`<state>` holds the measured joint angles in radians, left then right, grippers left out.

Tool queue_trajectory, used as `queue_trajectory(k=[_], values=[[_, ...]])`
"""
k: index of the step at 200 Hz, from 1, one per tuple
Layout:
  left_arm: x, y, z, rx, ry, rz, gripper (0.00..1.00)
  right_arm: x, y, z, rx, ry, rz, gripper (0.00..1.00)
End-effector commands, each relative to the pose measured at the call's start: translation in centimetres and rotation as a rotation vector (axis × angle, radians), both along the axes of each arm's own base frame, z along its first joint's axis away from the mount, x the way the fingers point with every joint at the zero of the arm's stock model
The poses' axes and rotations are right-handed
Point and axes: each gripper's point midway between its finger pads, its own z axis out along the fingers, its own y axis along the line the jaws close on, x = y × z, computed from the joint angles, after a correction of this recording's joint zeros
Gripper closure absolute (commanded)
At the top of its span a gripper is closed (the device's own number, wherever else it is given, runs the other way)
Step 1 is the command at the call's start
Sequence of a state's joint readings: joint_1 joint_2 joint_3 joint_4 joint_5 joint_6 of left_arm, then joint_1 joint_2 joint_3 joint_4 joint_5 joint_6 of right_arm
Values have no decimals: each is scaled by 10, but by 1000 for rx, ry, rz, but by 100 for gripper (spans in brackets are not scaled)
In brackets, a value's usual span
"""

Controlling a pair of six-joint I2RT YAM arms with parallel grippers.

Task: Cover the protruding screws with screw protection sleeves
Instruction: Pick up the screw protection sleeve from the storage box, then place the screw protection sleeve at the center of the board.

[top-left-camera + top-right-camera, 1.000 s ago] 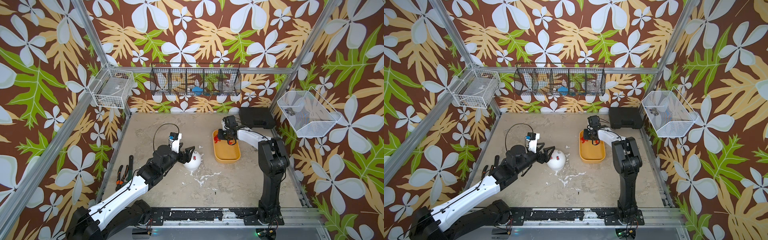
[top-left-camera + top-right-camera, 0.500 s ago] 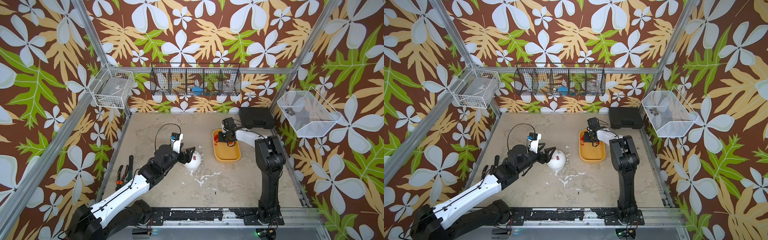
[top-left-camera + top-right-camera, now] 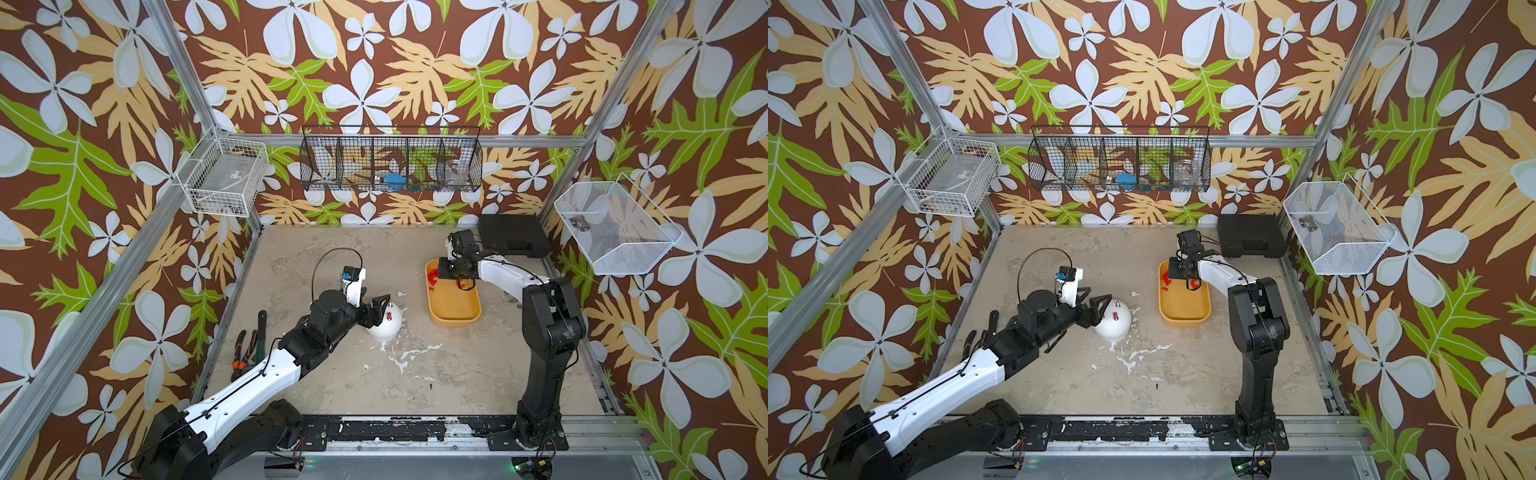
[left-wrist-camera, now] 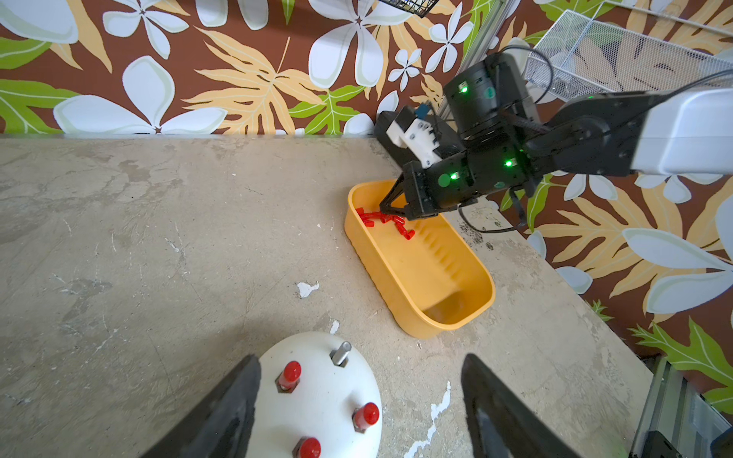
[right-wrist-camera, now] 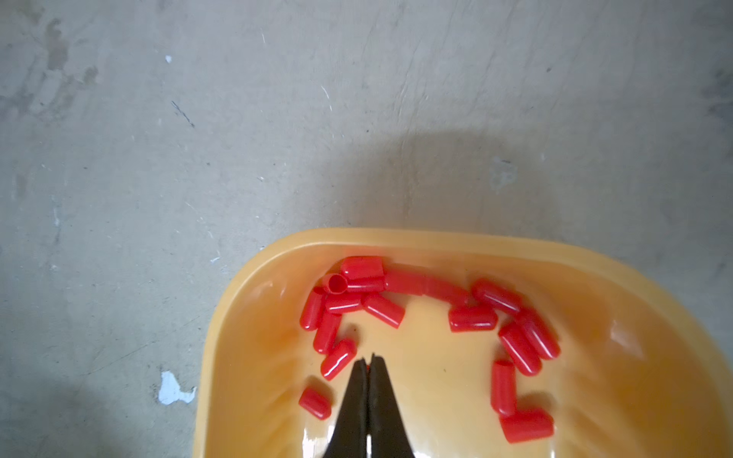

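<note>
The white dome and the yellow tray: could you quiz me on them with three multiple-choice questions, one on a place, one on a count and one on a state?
1. Where do the loose sleeves lie?
A) on the table
B) in the tray
C) in a wire basket

2. How many screws on the dome are bare?
A) one
B) three
C) four

3. How do the right gripper jaws stand?
A) wide open
B) around the dome
C) shut

Answers:
1. B, the right wrist view shows them clustered inside one end of the tray.
2. A, the left wrist view shows three red-capped studs and one silvery one.
3. C, the right wrist view shows its tips meeting.
</note>
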<state>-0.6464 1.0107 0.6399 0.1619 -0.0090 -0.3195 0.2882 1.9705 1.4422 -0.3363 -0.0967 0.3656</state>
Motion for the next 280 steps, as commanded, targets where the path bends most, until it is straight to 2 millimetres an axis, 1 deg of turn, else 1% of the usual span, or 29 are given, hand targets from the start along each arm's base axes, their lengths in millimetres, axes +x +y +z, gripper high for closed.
queue_trajectory(k=[1, 18, 31, 36, 40, 45, 51, 53, 63, 75, 89, 101, 113, 121, 135, 147, 163, 185, 197, 231, 245, 260, 270, 280], values=[[3, 3, 6, -23, -23, 28, 20, -4, -4, 7, -11, -12, -5, 100], [3, 4, 7, -24, -22, 30, 20, -16, 3, 15, 22, -6, 25, 100], [2, 6, 8, -30, -23, 38, 19, -34, 12, 25, 53, -14, 57, 100], [2, 7, 8, -32, -23, 44, 19, -42, 17, 33, 63, -29, 75, 100], [2, 8, 8, -33, -23, 51, 19, -50, 22, 36, 74, -36, 93, 100], [2, 11, 7, -34, -21, 63, 19, -60, 29, 47, 92, -63, 122, 100], [2, 14, 5, -36, -19, 76, 19, -75, 36, 53, 106, -78, 154, 100], [2, 15, 4, -35, -17, 82, 19, -79, 39, 58, 112, -90, 161, 100], [0, 19, -1, -33, -12, 98, 19, -104, 47, 66, 133, -98, 191, 100], [-2, 24, -7, -29, -6, 113, 19, -140, 67, 72, 177, -102, 282, 99], [-6, 29, -13, -26, 0, 123, 20, -187, 92, 72, 233, -83, 410, 98], [-11, 34, -17, -33, -3, 132, 20, -224, 108, 68, 251, -80, 505, 98], [-16, 43, -23, -44, -6, 157, 20, -258, 123, 60, 278, -93, 608, 98], [-19, 48, -27, -53, -13, 173, 20, -275, 126, 51, 302, -81, 639, 98], [-25, 53, -33, -73, -27, 177, 20, -294, 129, 34, 365, -50, 669, 98], [-30, 55, -36, -86, -38, 170, 20, -303, 128, 18, 397, -24, 680, 98], [-34, 58, -41, -88, -50, 164, 19, -310, 128, 4, 403, 0, 712, 98], [-38, 64, -53, -71, -46, 181, 19, -302, 118, -25, 279, 50, 679, 98], [-38, 66, -57, -69, -42, 186, 19, -296, 115, -35, 214, 68, 668, 97], [-37, 61, -68, -57, -29, 168, 18, -285, 115, -52, 134, 98, 667, 91], [-36, 60, -69, -43, -25, 165, 17, -282, 117, -54, 121, 99, 672, 81], [-34, 62, -73, -23, -22, 178, 16, -279, 115, -57, 99, 97, 670, 77], [-33, 62, -74, -15, -24, 180, 16, -278, 115, -57, 85, 99, 671, 70], [-33, 62, -74, -11, -27, 178, 15, -276, 116, -56, 78, 99, 675, 66]])
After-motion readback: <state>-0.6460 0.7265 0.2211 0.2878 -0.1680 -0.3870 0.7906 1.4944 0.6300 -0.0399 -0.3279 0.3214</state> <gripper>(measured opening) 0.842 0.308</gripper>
